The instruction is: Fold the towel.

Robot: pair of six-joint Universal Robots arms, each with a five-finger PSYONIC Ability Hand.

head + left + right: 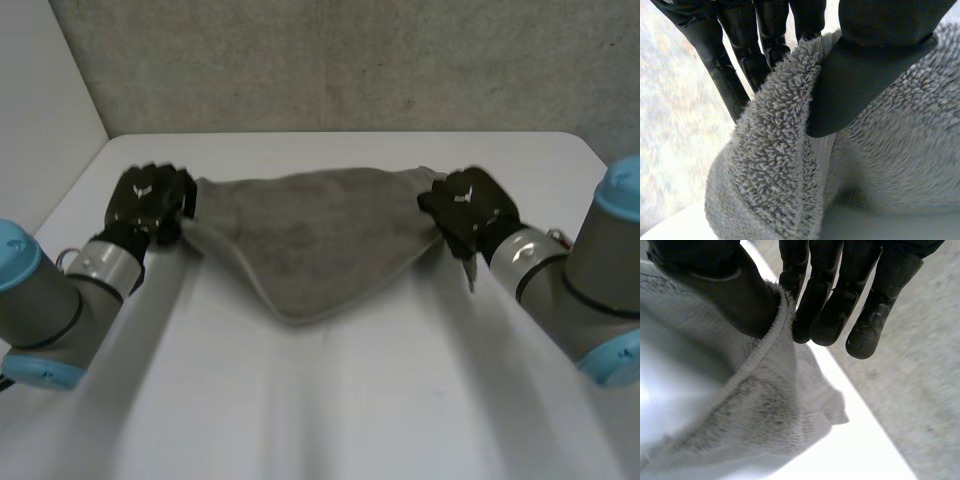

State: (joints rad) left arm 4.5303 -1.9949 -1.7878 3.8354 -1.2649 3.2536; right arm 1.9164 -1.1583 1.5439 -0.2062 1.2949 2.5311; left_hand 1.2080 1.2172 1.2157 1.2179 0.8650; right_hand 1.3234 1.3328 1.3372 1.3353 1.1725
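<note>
Fingers [732, 80] of the left hand [150, 205] run straight behind the towel [310, 240] edge, thumb [865, 80] pressed on the front, so you've got a pinch on that corner. Right hand [470, 212], same deal: thumb [730, 300] over the hem, fingers [830, 310] behind it, cloth clamped between. Both corners are up off the tabletop [330, 410] and pulled well apart. The towel is strung between the hands over the far half of the tabletop, top edge near taut, middle sagging to a rounded low point on the robot's side; can't tell if that low point touches the tabletop. My read: this is the lift-and-spread step, grasp done, no fold made yet. Next move calls for you to hold both pinches, keep the hands level with each other, then carry the held edge down toward the robot's side so the towel lies spread flat, letting the sag lie down first; let go only once the towel is down. The thick pile looks like it could slip from a thumb pinch if you yank. Labels: small white mark [140, 188] on the back of each hand, too small to read. No tag, brand or writing seen on the towel. Grey arms [60, 300] come in from both sides, rough grey wall [350, 60] behind.
</note>
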